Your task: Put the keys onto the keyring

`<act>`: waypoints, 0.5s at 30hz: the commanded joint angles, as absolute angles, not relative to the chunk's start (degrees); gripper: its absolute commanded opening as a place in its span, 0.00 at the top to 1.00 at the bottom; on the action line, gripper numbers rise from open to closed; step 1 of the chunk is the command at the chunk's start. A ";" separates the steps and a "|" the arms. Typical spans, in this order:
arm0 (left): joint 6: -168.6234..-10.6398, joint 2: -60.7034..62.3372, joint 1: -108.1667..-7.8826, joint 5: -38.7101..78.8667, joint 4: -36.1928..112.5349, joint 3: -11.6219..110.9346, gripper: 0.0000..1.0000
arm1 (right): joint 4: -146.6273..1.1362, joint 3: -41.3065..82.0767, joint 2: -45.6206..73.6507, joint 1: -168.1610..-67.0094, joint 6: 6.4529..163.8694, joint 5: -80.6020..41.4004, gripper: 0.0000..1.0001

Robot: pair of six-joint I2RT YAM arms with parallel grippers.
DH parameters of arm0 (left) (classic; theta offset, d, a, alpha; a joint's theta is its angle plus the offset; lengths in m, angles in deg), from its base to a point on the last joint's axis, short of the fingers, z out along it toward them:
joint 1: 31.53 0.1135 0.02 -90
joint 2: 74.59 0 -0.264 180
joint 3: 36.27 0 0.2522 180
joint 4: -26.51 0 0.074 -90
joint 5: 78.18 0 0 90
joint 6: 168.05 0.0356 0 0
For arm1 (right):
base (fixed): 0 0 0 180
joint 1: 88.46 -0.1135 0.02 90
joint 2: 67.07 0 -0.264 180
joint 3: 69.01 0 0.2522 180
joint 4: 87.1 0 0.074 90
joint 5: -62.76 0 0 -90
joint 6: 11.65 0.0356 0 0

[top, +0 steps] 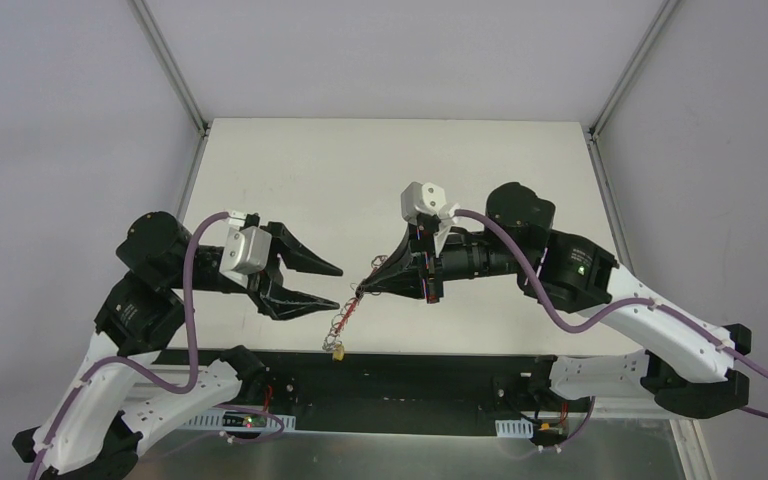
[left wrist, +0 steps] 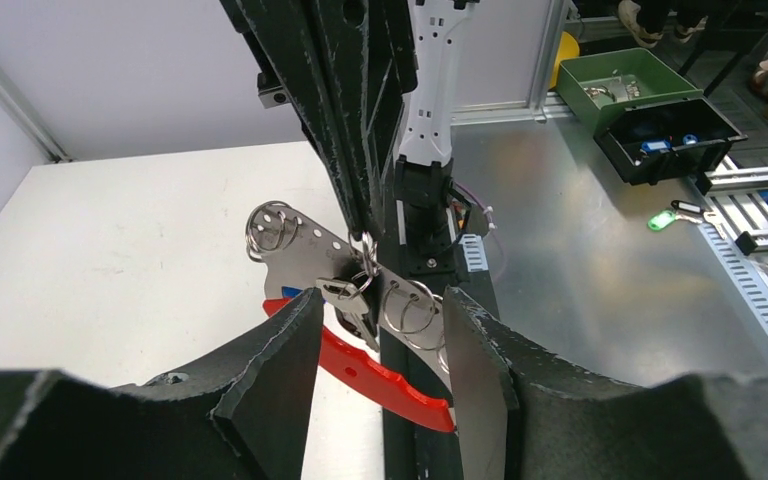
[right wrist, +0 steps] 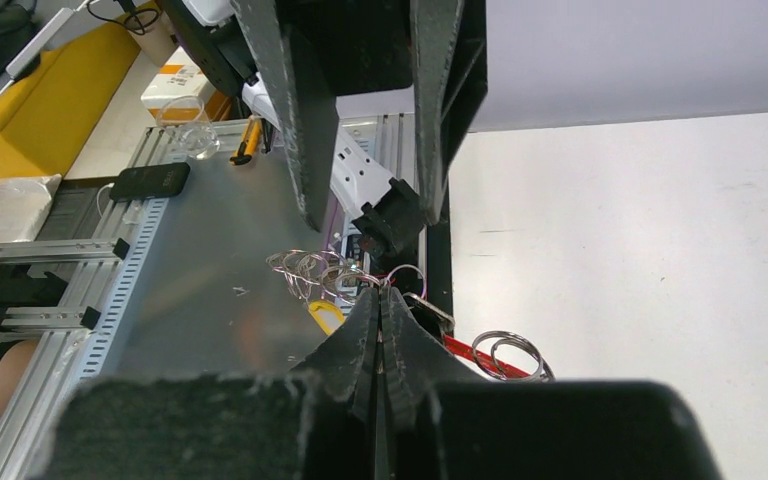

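Silver-wire keyring (top: 345, 318) hangs from the right gripper (top: 363, 290), jaws pinched tight near its middle, over the bench's (top: 290, 170) near edge (red strap (left wrist: 380, 375) by the grip, yellowish tag (top: 337, 350) lowest). Left gripper (top: 338, 287) just beside the bunch, jaws partway apart, holding nothing.

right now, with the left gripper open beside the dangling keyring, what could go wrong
1. The keyring hangs only from the shut tips of the right gripper; a bump from the left gripper might tug it loose.
2. Its yellowish tag dangles at the table's near edge, so a drop could land off it.
3. Rings and the red strap bunch between the left fingers, which may close on the wrong piece.
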State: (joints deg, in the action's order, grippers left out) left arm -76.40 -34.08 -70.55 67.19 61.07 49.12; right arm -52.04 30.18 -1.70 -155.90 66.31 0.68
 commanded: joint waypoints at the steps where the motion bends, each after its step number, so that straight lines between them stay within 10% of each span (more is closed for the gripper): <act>1: -76.39 -34.01 -70.67 69.03 54.98 47.89 0.53 | -57.86 32.38 -3.27 -156.08 68.62 2.97 1.00; 15: -77.92 -34.51 -70.70 68.80 47.00 43.96 0.57 | -61.64 33.09 -2.66 -156.07 70.78 3.26 1.00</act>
State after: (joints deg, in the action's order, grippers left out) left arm -77.34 -34.12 -70.55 67.26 51.96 44.31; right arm -55.56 30.27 -1.88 -155.90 69.35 2.36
